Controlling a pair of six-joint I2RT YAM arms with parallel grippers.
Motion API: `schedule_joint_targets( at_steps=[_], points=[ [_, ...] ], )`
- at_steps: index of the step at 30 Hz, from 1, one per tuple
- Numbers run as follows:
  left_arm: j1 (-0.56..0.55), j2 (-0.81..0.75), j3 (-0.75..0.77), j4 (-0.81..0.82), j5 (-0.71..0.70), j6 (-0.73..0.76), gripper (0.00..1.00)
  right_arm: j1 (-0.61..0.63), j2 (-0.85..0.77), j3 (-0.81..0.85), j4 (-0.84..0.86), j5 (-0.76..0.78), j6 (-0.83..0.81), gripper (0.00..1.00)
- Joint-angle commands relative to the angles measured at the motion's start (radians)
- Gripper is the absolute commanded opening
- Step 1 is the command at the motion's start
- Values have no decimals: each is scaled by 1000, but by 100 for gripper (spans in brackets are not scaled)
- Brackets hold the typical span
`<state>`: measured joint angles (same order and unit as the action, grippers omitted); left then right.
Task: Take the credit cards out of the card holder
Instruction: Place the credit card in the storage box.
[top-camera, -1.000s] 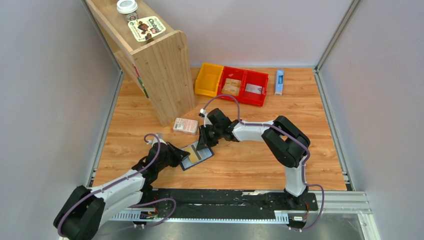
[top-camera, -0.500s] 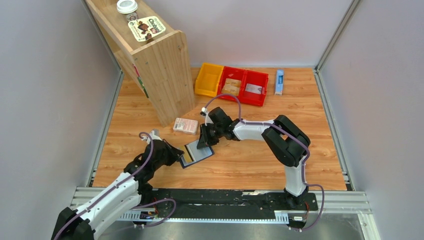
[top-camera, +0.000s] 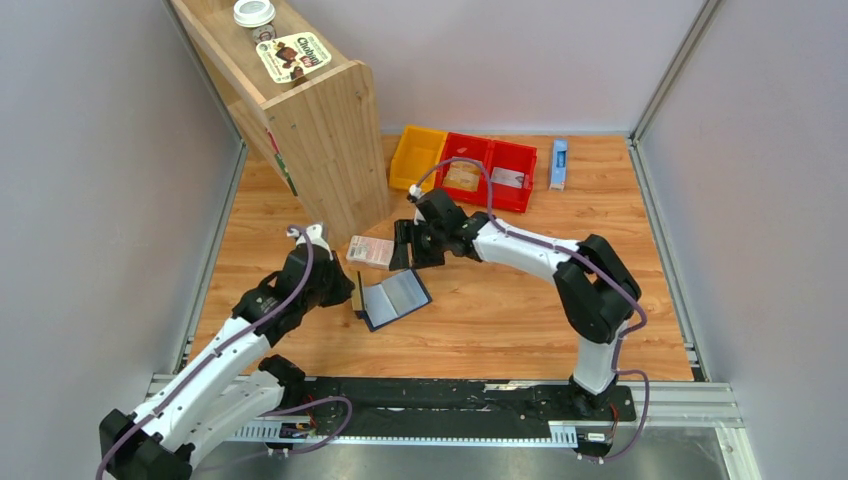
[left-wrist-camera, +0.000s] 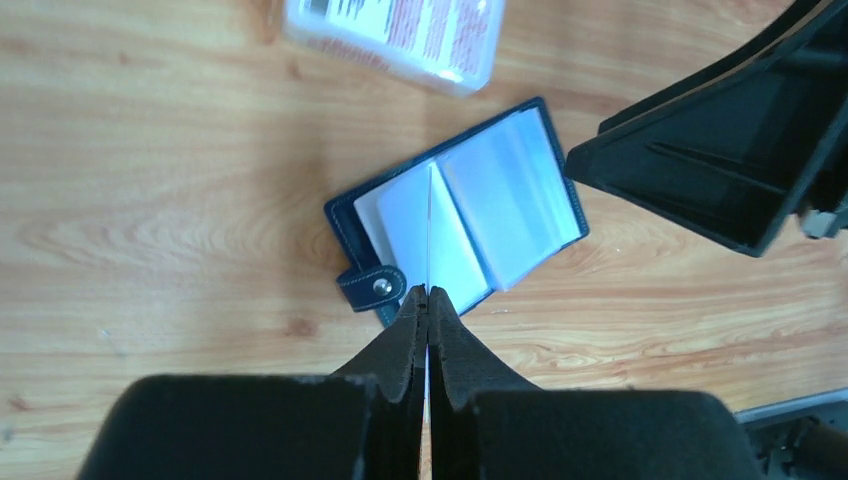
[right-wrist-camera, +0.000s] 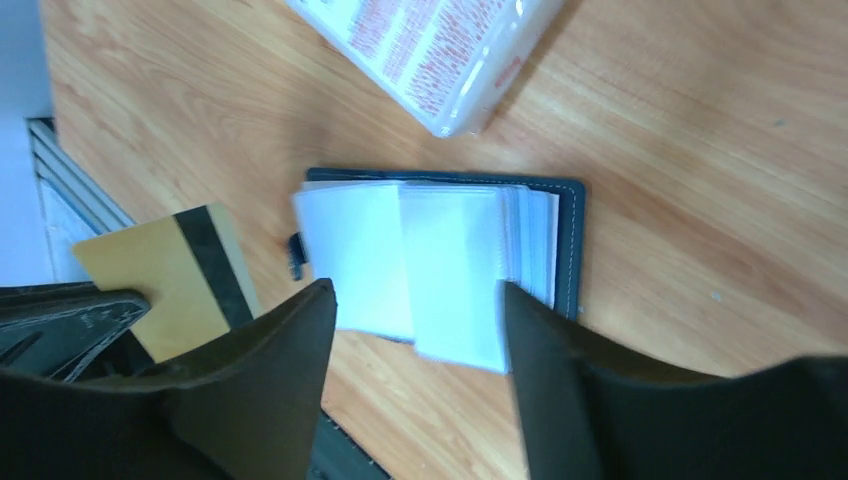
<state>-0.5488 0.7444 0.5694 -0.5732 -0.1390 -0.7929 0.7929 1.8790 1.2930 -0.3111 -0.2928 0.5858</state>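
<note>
Since one second ago, the left arm has drawn back to its own side and taken a tan credit card (right-wrist-camera: 165, 270) out of the card holder (top-camera: 397, 297). The right arm has lifted off the holder and moved towards the far side of the bench (top-camera: 500, 310).

**Left arm.** It reaches forward from the near left corner, wrist turned inward. The left claw (left-wrist-camera: 428, 300) is clenched on the credit card, which stands on edge between the fingers. The card's black stripe shows in the right wrist view. The card sits just beside the holder's clasp edge, outside the pockets.

**Right arm.** It stretches forward and left across the bench centre. The right claw (top-camera: 410, 248) is released, fingers spread, holding nothing. It hangs above the holder's far edge.

**Card holder.** It lies open and flat on the bench, its pale sleeves fanned upward, between the two claws.

**Clearances.** A pink-and-white packet (top-camera: 370, 250) lies near the holder's far left corner, not touching it. The wooden shelf unit (top-camera: 330, 140) stands beyond the packet. The yellow bin (top-camera: 417, 158) and red bins (top-camera: 490, 170) sit side by side at the far edge. To the right of the holder is bare bench.
</note>
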Motion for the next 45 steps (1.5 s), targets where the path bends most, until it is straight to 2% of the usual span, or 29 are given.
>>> schedule_joint_targets(
  at_steps=[1,4,6,8,12,16,21,28,40,43,45],
  points=[
    [-25,29,156,-74,-1,246,0,-6,-145,98,-147,128,60,71],
    [-95,52,222,-86,-48,348,0,-4,-196,127,-215,164,114,80],
    [-189,64,263,-88,-132,424,0,-3,-231,131,-227,170,141,90],
    [-314,88,296,-79,-239,516,0,0,-271,126,-230,176,179,94],
    [-416,122,323,-45,-376,631,0,29,-337,114,-221,210,242,95],
    [-482,125,323,22,-441,740,0,57,-385,80,-183,227,319,95],
    [-575,139,310,120,-528,880,0,92,-360,97,-172,204,342,91],
    [-622,177,308,179,-576,928,0,111,-331,80,-128,196,407,80],
    [-674,202,296,193,-623,913,0,115,-328,35,-98,259,474,47],
    [-686,208,293,190,-626,894,0,115,-331,23,-92,273,490,35],
    [-694,210,291,188,-623,877,0,114,-337,11,-82,277,502,21]
  ],
)
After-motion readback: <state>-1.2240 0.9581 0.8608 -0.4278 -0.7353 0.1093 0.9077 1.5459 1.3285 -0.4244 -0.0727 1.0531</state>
